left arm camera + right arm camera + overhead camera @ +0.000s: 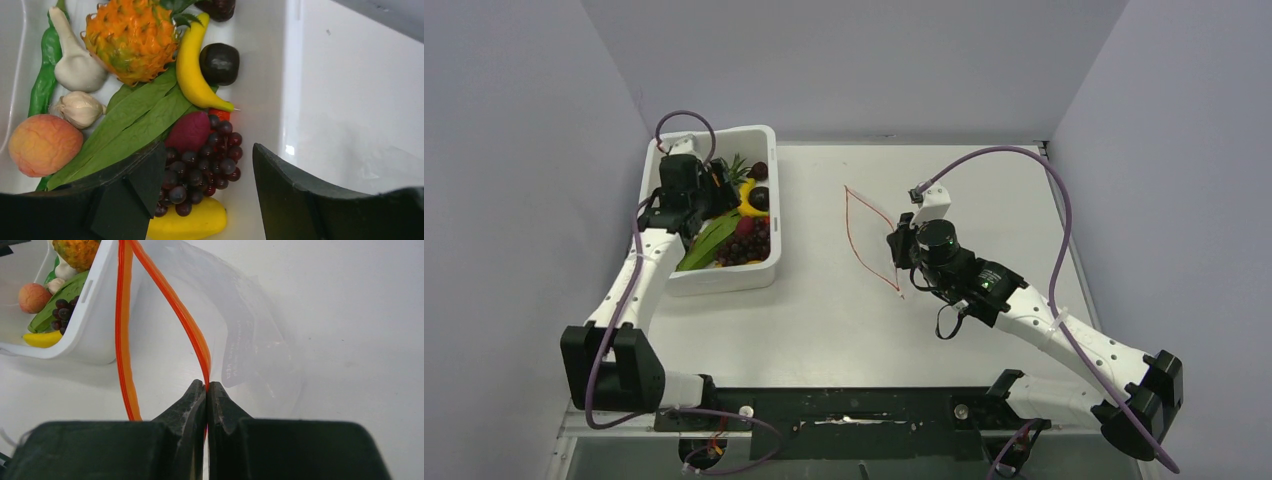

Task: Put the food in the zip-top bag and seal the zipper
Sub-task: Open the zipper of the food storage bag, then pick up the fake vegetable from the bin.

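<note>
Nothing in these views can be read as a word, number or brand. The only print in sight is a faint line of pale lettering on the clear wall of the zip-top bag [250, 335], seen in the right wrist view just beside the zipper [167, 297]. It is too small and washed out to make out any character.

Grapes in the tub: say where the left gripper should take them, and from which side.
Grip the grapes across the bunch's middle, coming straight down. It lies flat, with hardly any bare tub floor on its wall side for one finger; the open left gripper straddles it.
</note>
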`<state>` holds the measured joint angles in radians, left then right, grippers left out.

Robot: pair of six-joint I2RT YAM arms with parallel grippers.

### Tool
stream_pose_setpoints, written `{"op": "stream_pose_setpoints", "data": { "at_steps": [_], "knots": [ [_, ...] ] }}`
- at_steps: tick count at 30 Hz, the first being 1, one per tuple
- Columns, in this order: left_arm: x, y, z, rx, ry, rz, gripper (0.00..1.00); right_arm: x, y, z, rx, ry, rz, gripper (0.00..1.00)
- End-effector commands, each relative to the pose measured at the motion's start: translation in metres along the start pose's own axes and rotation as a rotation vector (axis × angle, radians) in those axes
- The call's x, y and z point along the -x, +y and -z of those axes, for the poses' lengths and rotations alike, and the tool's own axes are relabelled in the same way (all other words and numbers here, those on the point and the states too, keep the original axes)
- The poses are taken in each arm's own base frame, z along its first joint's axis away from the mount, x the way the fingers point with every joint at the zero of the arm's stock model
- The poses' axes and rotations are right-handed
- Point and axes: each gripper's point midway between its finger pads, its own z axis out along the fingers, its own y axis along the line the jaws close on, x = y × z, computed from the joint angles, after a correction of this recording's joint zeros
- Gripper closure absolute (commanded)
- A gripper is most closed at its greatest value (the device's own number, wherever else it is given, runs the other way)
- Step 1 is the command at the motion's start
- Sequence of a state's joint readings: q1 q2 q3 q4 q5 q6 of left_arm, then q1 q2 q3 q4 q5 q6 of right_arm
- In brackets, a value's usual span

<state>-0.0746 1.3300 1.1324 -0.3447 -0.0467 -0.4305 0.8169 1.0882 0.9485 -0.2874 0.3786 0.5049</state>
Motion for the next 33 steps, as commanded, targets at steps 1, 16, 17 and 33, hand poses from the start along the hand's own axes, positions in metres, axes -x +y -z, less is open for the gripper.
{"op": "stream_pose_setpoints", "data": {
  "at_steps": [1, 16, 17, 33],
  "knots": [
    [-0.001, 0.0, -0.02, -0.021, 0.045, -0.051, 0.37, 0.022, 0.005, 0.005, 0.024, -0.063, -0.026, 1.0],
    [-0.056, 0.013, -0.091, -0.05, 0.3, -0.095, 0.25, 0.024, 0.005, 0.007, 0.012, -0.061, -0.03, 1.0],
    [-0.059, 0.013, -0.094, -0.054, 0.313, -0.094, 0.25, 0.025, 0.005, 0.007, 0.009, -0.062, -0.029, 1.0],
    [-0.093, 0.033, -0.113, 0.0, 0.386, -0.093, 0.28, 0.035, 0.013, 0.003, 0.032, -0.082, -0.009, 1.0]
  ]
}}
